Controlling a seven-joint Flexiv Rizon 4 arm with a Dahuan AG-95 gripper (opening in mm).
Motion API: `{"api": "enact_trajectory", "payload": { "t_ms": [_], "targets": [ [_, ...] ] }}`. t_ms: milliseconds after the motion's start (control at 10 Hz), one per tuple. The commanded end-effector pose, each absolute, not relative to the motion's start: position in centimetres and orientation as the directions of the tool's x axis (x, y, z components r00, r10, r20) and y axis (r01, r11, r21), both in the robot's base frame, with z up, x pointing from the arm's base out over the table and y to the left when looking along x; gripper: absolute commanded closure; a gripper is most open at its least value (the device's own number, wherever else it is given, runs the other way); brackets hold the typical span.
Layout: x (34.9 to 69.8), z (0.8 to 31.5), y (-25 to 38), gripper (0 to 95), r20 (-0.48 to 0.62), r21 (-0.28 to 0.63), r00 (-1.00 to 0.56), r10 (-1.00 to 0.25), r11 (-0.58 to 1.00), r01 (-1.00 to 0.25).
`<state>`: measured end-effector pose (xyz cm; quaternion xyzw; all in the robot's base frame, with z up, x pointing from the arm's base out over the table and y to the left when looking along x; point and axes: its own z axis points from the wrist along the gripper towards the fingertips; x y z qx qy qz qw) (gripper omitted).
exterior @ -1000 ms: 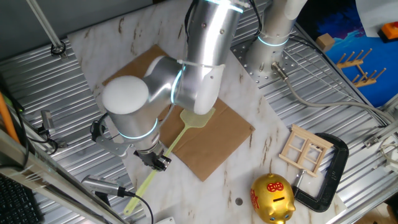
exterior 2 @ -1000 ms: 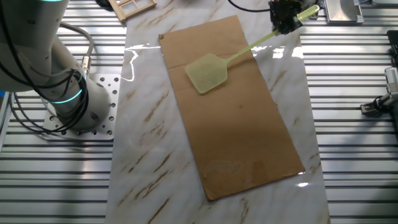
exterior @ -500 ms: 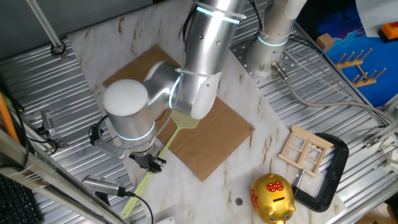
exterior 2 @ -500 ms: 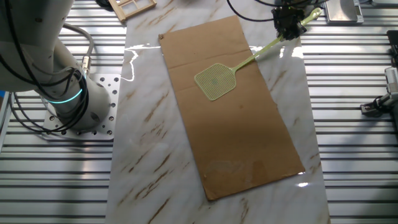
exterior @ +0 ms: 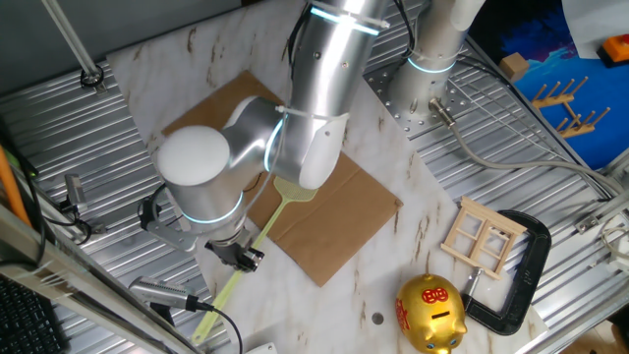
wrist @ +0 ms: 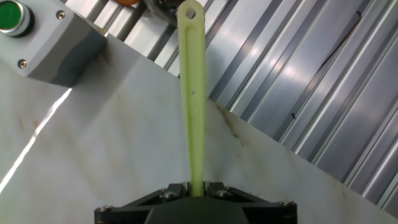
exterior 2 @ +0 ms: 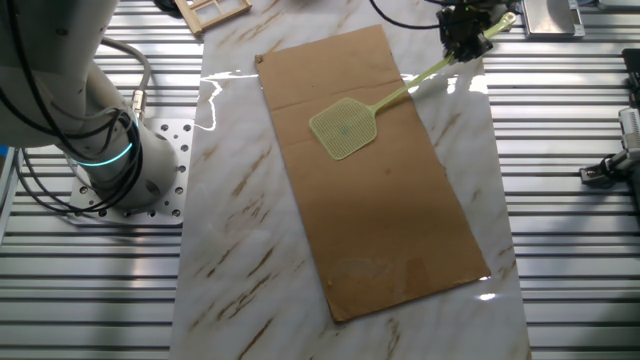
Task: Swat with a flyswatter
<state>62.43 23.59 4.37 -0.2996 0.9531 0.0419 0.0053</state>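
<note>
The gripper (exterior 2: 463,33) is clenched on the thin handle of the flyswatter (exterior 2: 346,130). In the hand view the handle's holed end juts out past the gripper over the metal slats (exterior 2: 240,240). Farther from the gripper, the mesh head lies on a cardboard sheet (exterior 2: 390,210).

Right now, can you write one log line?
gripper: shut on flyswatter handle | swatter head: over cardboard | phase: swatting

Bright, even light; glare streaks on marble tabletop (exterior 2: 235,215) (hand view soft)
</note>
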Motion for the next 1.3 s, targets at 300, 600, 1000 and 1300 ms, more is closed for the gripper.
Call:
{"api": "enact_trajectory", "payload": {
  "t_ms": [300, 600, 1000, 1300],
  "targets": [
    [61.5, 5.3, 23.3, 95.0, -0.024, 0.075, -0.822, -0.57, 0.818, -0.57],
    [61.8, 4.8, 23.8, 95.0, -0.026, 0.067, -0.825, -0.564, 0.823, -0.565],
    [62.2, 3.5, 24.0, 95.0, -0.033, 0.05, -0.817, -0.575, 0.816, -0.576],
    [62.1, 3.5, 24.0, 95.0, -0.031, 0.053, -0.815, -0.579, 0.813, -0.58]
  ]
}}
